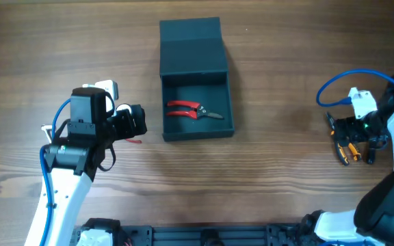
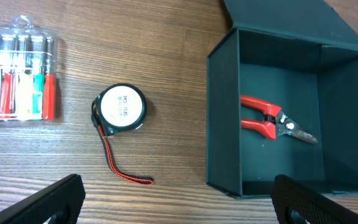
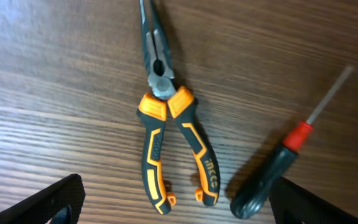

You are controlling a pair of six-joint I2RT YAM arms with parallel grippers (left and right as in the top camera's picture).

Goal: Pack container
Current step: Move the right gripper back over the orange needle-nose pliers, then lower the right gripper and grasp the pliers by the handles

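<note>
Right wrist shows your right gripper (image 3: 178, 202) spread wide and empty over the pliers (image 3: 169, 118); centre on the orange handles, clear of the screwdriver (image 3: 278, 168) just beside them. Your left gripper (image 2: 178, 202) is likewise released. The container (image 1: 198, 135) sits open mid-table (red cutters (image 1: 191, 111) inside). Plier tips run off frame

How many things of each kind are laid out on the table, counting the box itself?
Box: 1
Red-handled snips: 1
Tape measure: 1
Pack of small screwdrivers: 1
Orange-and-black pliers: 1
Black-handled screwdriver: 1
Total: 6
</note>
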